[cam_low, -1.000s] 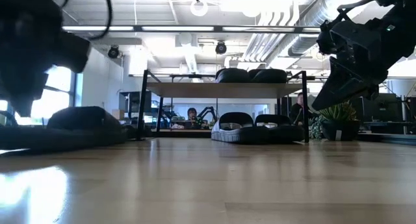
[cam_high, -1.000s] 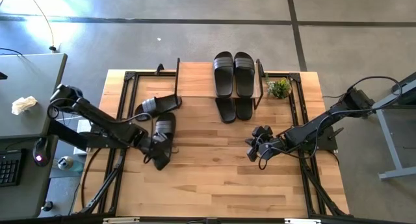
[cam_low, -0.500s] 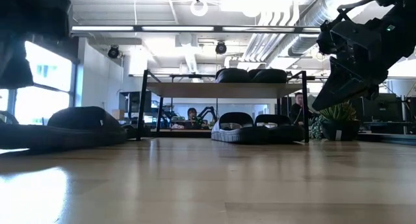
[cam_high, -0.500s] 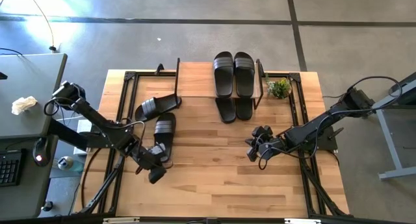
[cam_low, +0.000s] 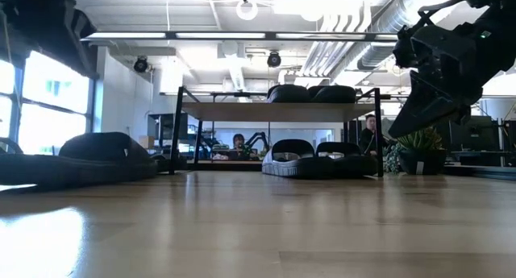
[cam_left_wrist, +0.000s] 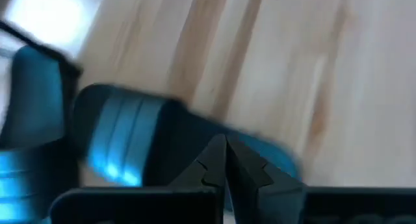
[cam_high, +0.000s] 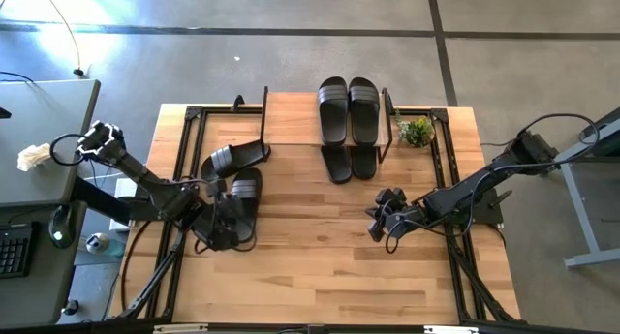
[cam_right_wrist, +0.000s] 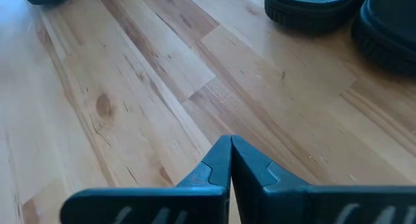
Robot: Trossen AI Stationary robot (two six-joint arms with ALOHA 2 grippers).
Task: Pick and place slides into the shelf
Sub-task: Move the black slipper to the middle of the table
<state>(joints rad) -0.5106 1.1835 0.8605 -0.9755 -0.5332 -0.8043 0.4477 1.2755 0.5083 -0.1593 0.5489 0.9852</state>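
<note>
Two black slides [cam_high: 347, 109] lie side by side on the shelf's wood top board [cam_high: 291, 116], and two more [cam_high: 349, 163] stick out from under it onto the table. At the left, one slide [cam_high: 232, 158] lies slanted beside the shelf. Another slide [cam_high: 244, 191] lies sole down just nearer; its strap [cam_left_wrist: 123, 139] shows in the left wrist view. My left gripper [cam_high: 223, 232] hangs shut above this slide's near end, clear of it. My right gripper [cam_high: 378, 223] waits shut above bare wood [cam_right_wrist: 162, 87] at the right.
A small potted plant [cam_high: 417, 131] stands at the shelf's right end. Black frame rails [cam_high: 184, 160] run along both table sides. Bare wood [cam_high: 320, 266] fills the near half. A grey desk [cam_high: 39, 140] stands beyond the left edge. People [cam_low: 238, 141] sit in the room behind.
My left gripper has risen well above the table beside the near left slide, rolling about its own axis and tipping steeper, with its fingers staying shut. In the low view it has climbed almost out of the picture's top.
</note>
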